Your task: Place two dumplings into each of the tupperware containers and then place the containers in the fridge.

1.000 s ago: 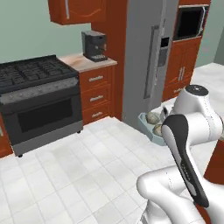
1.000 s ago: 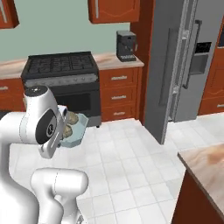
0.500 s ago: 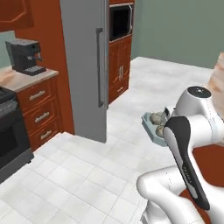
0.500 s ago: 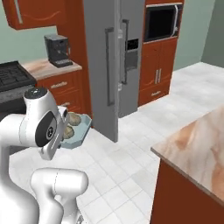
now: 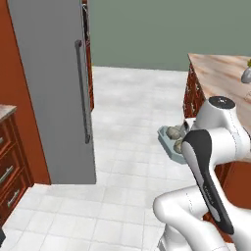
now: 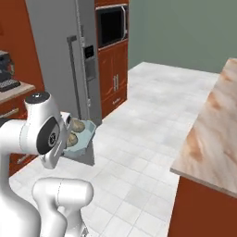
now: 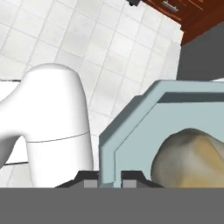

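One light blue tub [image 6: 82, 141], held off the floor. Two dumplings [image 6: 73, 132] inside it. One grey fridge [image 5: 54, 88] with one long handle [image 5: 82, 90], and one dark dispenser panel [image 6: 90, 60] on its door. One black microwave [image 6: 111, 25]. Two marble surfaces [image 6: 210, 134]. One coffee machine [image 6: 5, 71].

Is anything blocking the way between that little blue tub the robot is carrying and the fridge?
No: the fridge itself is open, and its grey door faces the robot. The gripper is shut on the wall of the light blue tub, which holds two dumplings. Only open tiled floor lies between tub and fridge.
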